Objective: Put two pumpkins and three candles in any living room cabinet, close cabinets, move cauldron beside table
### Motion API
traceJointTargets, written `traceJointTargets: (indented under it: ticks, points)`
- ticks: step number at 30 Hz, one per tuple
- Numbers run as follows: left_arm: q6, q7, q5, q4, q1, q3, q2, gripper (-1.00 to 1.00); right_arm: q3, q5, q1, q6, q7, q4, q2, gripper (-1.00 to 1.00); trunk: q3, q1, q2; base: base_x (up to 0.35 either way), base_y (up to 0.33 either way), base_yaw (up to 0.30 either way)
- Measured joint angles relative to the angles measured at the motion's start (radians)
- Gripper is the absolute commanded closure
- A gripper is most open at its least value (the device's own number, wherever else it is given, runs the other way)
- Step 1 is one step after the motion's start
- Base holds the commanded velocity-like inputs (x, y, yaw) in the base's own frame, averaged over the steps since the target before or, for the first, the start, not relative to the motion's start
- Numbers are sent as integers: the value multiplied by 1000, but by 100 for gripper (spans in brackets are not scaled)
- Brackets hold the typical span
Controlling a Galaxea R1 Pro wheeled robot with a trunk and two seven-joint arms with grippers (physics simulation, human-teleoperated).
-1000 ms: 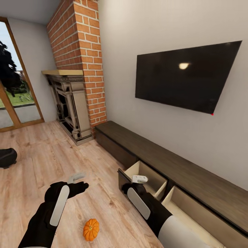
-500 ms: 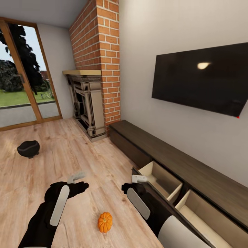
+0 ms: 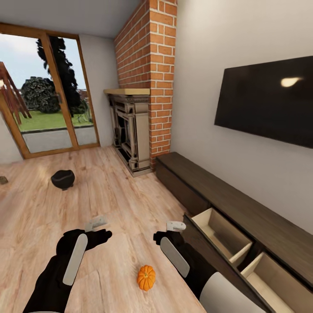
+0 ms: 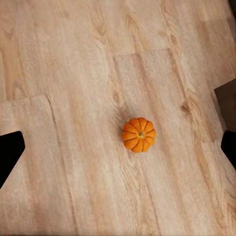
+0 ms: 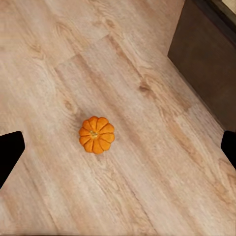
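One orange pumpkin (image 3: 146,278) (image 4: 138,134) (image 5: 97,134) lies on the wood floor between my two arms, close to my base. My left gripper (image 3: 96,223) (image 4: 119,150) and right gripper (image 3: 176,225) (image 5: 119,150) hang open above the floor, each empty, fingertips wide apart. The black cauldron (image 3: 63,179) sits on the floor far ahead to the left. The long dark cabinet (image 3: 226,200) runs along the right wall, with two drawers (image 3: 219,232) pulled open showing pale insides. Its dark front (image 5: 209,54) is near my right hand. The candles and the table are out of view.
A brick chimney with a fireplace (image 3: 130,130) stands at the cabinet's far end. A black TV (image 3: 269,104) hangs on the right wall. Glass doors (image 3: 48,95) close the far left side. Open wood floor (image 3: 100,195) stretches toward the cauldron.
The camera has turned left, so the whole scene slid right. The cauldron came fully into view and more of the glass doors show. Both arms keep their pose, grippers still open.
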Motion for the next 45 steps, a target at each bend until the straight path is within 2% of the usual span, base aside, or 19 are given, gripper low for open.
traceJointTargets:
  ticks: [32,39,45]
  points:
    - [-4,-4,0,0,0,0,1,-100,0,0,0,0,0,0,0,-100,0,0,0,0,3,290]
    - [-4,-6,1,0,0,29,1,-100,0,0,0,0,0,0,0,-100,0,0,0,0,172,290]
    - [-5,-7,3,0,0,33,1,-100,0,0,0,0,0,0,0,-100,0,0,0,58,238,290]
